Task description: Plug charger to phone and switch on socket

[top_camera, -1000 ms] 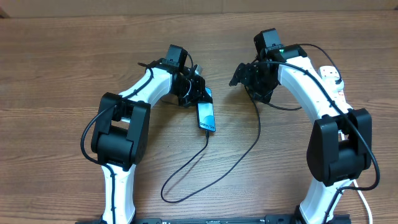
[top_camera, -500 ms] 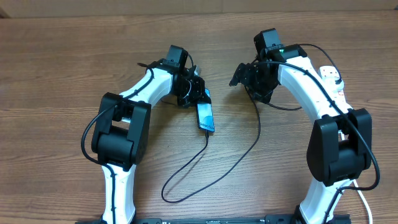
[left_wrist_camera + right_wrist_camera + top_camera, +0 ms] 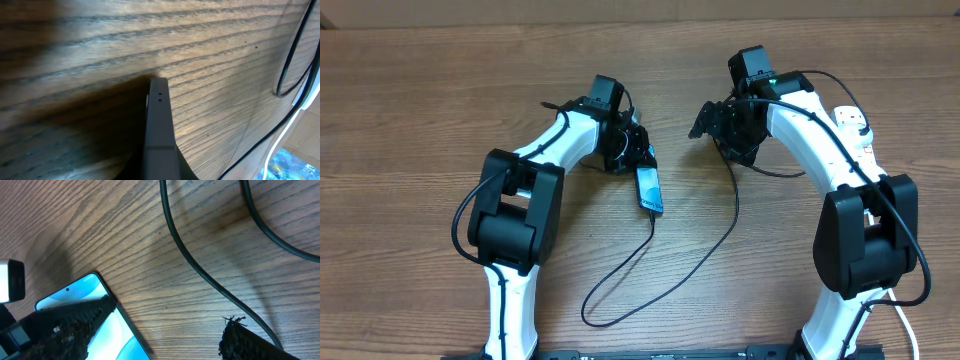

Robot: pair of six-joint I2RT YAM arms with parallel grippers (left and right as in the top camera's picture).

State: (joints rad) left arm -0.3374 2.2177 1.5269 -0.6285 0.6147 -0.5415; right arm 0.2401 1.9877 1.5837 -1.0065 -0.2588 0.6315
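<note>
Overhead, the left gripper (image 3: 635,152) sits at the far end of the slim rectangular blue-screened phone (image 3: 651,188); I cannot tell its grip. The right gripper (image 3: 703,122), fingers spread, hovers near the phone's right. A thin black charger cable (image 3: 736,210) loops from the phone's near end across the brown wooden table (image 3: 420,120).

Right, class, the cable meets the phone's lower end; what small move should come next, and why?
Probably swing the right gripper toward the socket to reach its switch: the charger meets the phone at its lower end, the gripper's fingers stand apart holding nothing, and the socket lies beside that arm.
</note>
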